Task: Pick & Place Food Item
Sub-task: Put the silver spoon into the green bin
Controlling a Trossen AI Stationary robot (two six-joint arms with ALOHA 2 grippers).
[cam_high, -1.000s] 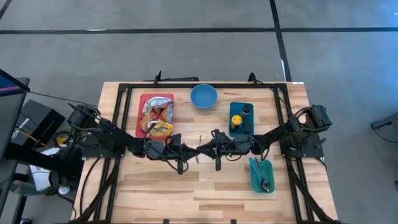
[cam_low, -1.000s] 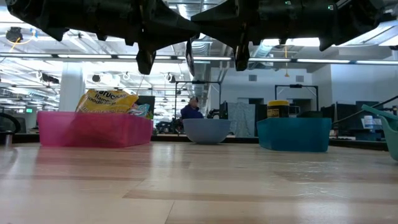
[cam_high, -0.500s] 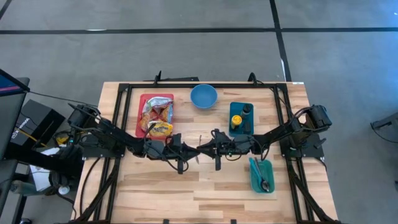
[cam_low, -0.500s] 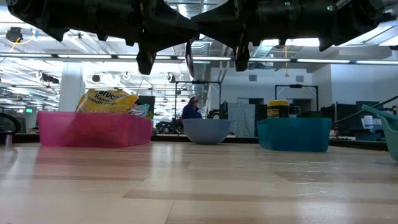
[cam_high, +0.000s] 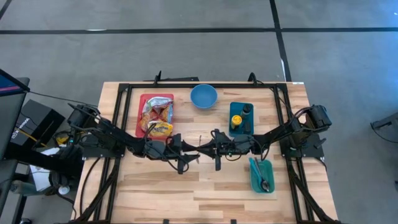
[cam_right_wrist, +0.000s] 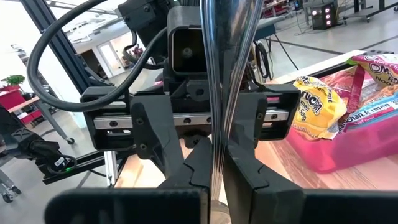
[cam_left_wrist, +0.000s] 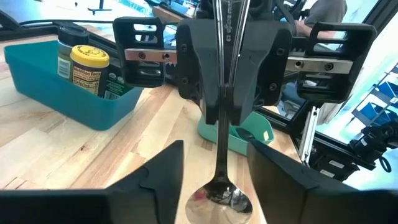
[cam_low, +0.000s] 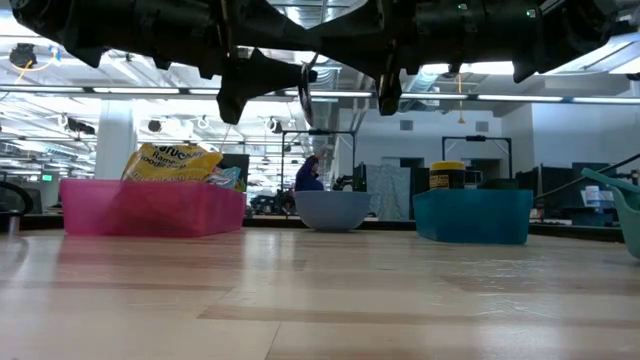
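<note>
The left gripper (cam_left_wrist: 214,168) has its fingers spread around the spoon (cam_left_wrist: 219,190), which the right gripper (cam_high: 216,151) pinches mid-table, near 6 o'clock of the blue bowl (cam_high: 203,96); a weak pinch could drop it.

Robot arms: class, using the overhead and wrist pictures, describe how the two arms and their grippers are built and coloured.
Both arms are black and jointed, with black cables looping at their bases. The left gripper and right gripper each carry two dark, flat, angular fingers. Behind the fingers a black block holds a horizontal silver rail with small screws. No markings are legible.
</note>
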